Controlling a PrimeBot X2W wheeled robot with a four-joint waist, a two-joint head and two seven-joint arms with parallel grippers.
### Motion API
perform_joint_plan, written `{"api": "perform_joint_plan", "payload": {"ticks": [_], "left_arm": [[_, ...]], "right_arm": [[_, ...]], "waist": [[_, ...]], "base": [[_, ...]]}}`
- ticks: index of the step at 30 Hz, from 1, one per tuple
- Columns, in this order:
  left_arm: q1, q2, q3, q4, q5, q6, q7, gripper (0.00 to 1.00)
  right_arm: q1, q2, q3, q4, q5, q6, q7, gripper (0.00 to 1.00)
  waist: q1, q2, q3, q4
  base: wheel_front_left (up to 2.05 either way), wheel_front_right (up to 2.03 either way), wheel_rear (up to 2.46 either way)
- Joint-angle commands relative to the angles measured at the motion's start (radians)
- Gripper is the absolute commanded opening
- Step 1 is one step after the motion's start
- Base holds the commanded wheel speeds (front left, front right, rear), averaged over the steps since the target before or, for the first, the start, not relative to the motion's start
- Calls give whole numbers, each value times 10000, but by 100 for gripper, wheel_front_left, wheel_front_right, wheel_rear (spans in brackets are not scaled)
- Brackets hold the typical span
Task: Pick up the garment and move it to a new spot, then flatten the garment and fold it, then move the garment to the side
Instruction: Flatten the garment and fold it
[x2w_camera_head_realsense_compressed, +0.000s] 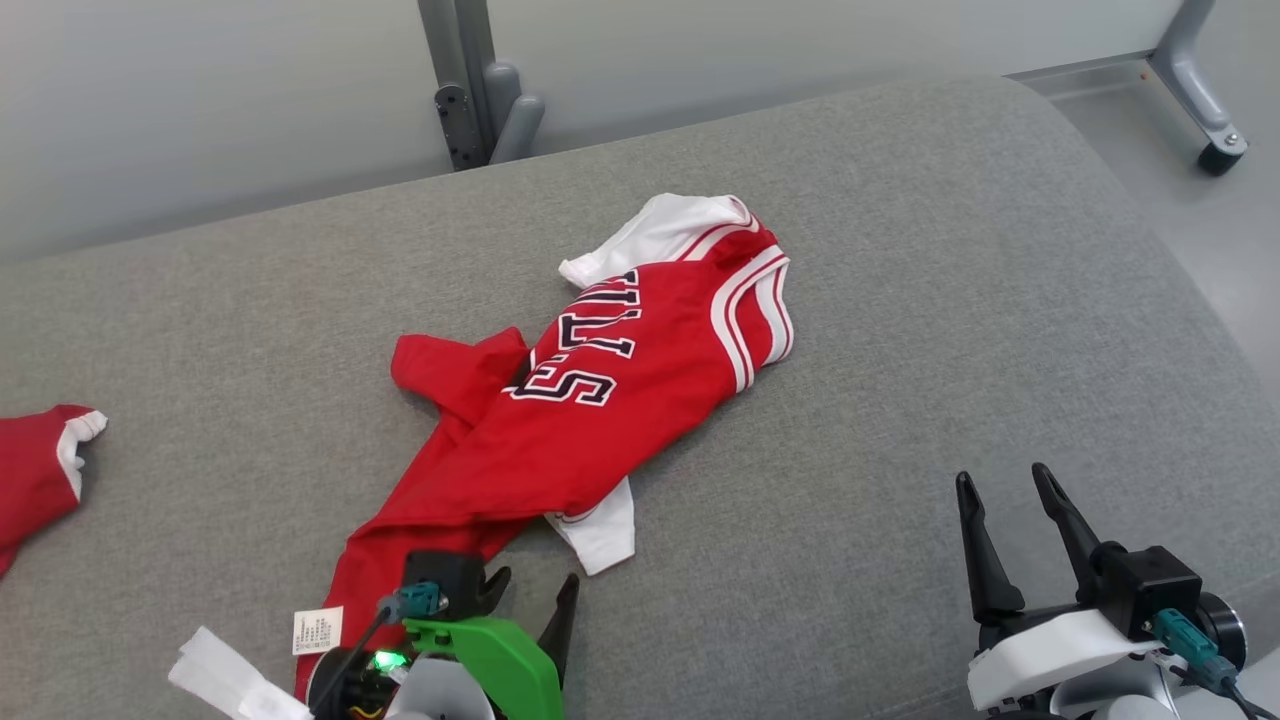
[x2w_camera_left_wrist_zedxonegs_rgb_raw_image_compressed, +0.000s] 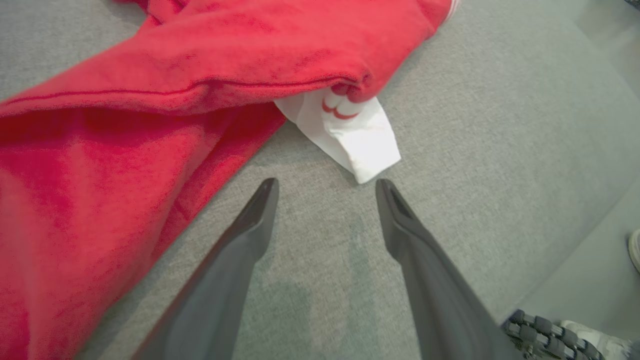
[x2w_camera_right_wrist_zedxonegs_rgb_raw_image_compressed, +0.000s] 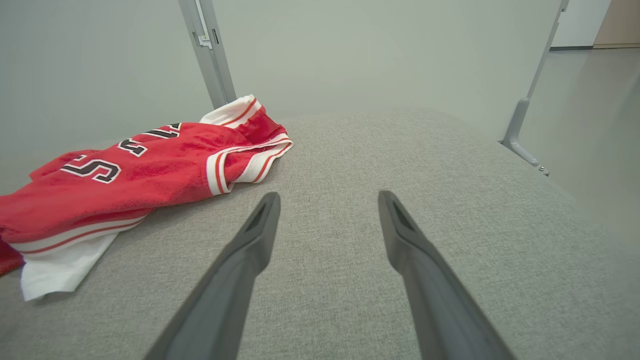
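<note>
The grey cushion (x2w_camera_head_realsense_compressed: 900, 300) is covered across its middle by the crumpled red garment (x2w_camera_head_realsense_compressed: 590, 420), lettering upward. The right gripper (x2w_camera_head_realsense_compressed: 1003, 478) is held low at the near right, fingers spread wide with nothing gripped, well apart from the cloth. The left gripper (x2w_camera_head_realsense_compressed: 530, 598) is poised at the garment's near end, likewise wide and holding nothing. From the left wrist, a white sleeve (x2w_camera_left_wrist_zedxonegs_rgb_raw_image_compressed: 350, 135) is seen just beyond the fingertips, and a black segmented machine part in the corner.

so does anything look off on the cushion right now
The red jersey lies crumpled and twisted on the grey cushion, a white part poking out from under its near edge. Nothing looks torn or spilled.
</note>
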Motion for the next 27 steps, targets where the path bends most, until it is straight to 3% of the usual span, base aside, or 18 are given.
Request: {"api": "perform_joint_plan", "payload": {"ticks": [1, 5, 11, 12, 13, 14, 21, 27], "left_arm": [[-172, -169, 65, 219, -166, -34, -19, 100], [-633, -734, 240, 1790, -367, -309, -181, 100], [-1032, -1381, 344, 2926, -533, -895, -557, 100], [-1120, -1466, 350, 3069, -480, -948, -657, 94], [-1193, -1520, 340, 3200, -438, -987, -752, 94], [-1294, -1596, 347, 3345, -405, -1046, -856, 0], [-2151, -2265, 192, 3464, -239, -1741, -1170, 0], [-2663, -3181, 630, 2034, -1397, -3261, -1699, 0]], "right_arm": [[-75, -43, -28, 8, 28, -7, -31, 100], [-14, -40, -55, 58, 96, -7, -31, 100], [123, -34, -223, 44, 131, -7, -31, 100], [117, -35, -230, 42, 142, -7, -31, 100], [98, -35, -220, 49, 161, -7, -31, 100], [75, -35, -208, 54, 182, -7, -31, 100], [-139, -34, -81, 58, 267, -7, -31, 100], [-232, -34, -24, 76, 301, -7, -33, 100]], "waist": [[0, 118, 168, -305], [0, 118, 298, -724], [0, 118, 368, -1054], [0, 118, 380, -1080], [0, 118, 386, -1109], [0, 118, 395, -1133], [0, 118, 456, -1222], [0, 118, 475, -1308]], "base": [[0, 0, 0], [0, 0, 0], [0, 0, 0], [0, 0, 0], [0, 0, 0], [0, 0, 0], [0, 0, 0], [0, 0, 0]]}}
